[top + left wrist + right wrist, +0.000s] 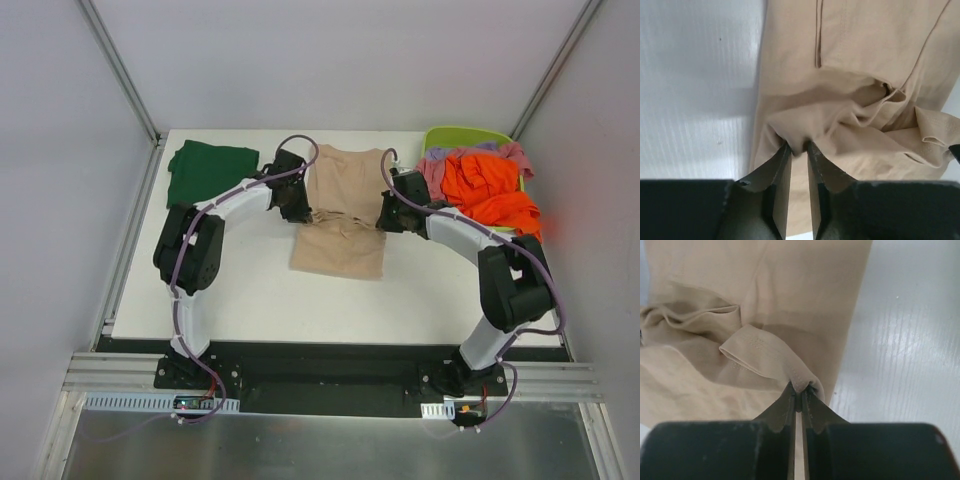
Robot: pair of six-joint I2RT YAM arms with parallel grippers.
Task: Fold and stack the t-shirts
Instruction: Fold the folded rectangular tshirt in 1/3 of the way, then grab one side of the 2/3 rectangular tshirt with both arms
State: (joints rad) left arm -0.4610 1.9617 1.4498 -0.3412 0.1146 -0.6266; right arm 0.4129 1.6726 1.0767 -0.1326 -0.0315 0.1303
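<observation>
The beige-tan t-shirt [340,250] lies in the middle of the table, bunched across its middle where both grippers meet it. My left gripper [299,213] holds a wad of the shirt's left edge [865,50]; its tips [798,146] stand a narrow gap apart with cloth filling it. At the right edge, my right gripper [384,216] [801,389] is shut on a hemmed fold of the same shirt [765,280]. A dark green t-shirt [205,172] lies folded at the back left. Orange [490,190], pink [512,152] and lilac [440,165] t-shirts are heaped at the back right.
The heap of shirts fills a lime-green plastic basket [455,133] at the table's back right corner. The white table [250,290] ends at metal frame rails on both sides. Grey walls enclose the workspace.
</observation>
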